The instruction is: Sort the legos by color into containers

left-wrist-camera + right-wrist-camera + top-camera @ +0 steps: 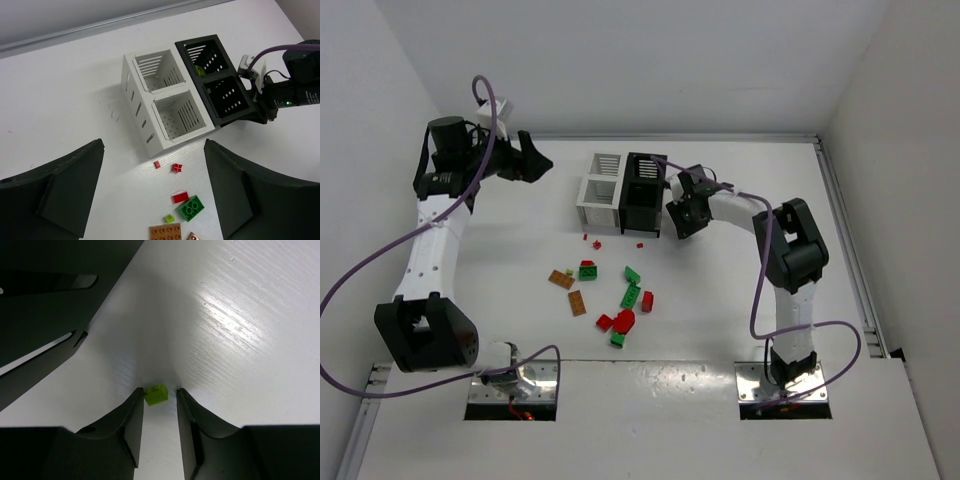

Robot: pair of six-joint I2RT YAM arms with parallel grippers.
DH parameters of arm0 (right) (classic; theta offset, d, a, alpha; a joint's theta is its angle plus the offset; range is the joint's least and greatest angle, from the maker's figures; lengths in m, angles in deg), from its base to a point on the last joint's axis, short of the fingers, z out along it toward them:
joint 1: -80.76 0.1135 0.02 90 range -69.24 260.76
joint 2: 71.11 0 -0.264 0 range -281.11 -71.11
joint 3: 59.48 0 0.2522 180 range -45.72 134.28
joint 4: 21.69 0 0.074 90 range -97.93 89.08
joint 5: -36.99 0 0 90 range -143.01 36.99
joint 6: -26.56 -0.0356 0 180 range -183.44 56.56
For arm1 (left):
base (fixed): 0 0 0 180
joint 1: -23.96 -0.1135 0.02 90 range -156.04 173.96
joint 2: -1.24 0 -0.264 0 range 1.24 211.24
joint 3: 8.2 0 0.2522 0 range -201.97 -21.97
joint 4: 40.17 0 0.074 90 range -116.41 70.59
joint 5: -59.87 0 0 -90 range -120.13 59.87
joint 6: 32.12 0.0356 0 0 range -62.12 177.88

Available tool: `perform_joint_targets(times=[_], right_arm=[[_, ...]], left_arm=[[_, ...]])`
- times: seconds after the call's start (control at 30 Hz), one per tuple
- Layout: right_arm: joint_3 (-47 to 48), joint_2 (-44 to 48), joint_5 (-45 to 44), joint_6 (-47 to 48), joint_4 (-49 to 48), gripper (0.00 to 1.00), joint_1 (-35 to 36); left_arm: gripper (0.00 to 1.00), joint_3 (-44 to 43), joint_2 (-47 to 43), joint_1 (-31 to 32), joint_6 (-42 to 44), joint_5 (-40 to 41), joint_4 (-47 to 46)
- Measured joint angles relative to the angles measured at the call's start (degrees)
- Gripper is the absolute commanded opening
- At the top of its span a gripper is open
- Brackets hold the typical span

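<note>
Right pincer [157, 400]: jaws narrow, low beside the black bin [643, 190]. A small yellow-green lego [156, 394] sits between the fingertips. I cannot tell whether it is clamped or only flanked.

Left pincer [533, 160]: jaws wide, nothing in them, raised at the far left of the surface [500, 290].

White bins [600, 190] touch the black bin's left side. The loose legos [620, 300], red, green and orange-brown, lie scattered in front of the bins.

A robotics lab test cell: a white worktop [500, 230] boxed in by plain white walls [650, 60] beyond the jaws, two bolted-down arms [430, 250], trailing purple cables [350, 290].
</note>
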Motion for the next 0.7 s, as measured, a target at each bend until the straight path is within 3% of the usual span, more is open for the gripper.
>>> perform_joint_targets(times=[0.3, 0.53, 0.7], right_arm=[[0.96, -0.63, 0.09, -0.37, 0.48, 0.04, -0.11], [-2.25, 1.57, 0.24, -0.37, -1.03, 0.0, -0.33], [-10.05, 8.11, 1.14, 0.7, 1.88, 0.0, -0.66]], left_arm=[[0.88, 0.44, 0.0, -0.83, 1.79, -0.04, 0.85], [0.86, 2.91, -0.26, -3.28, 7.91, -0.02, 4.61], [0.77, 10.84, -2.4, -4.57, 20.48, 0.31, 11.45]])
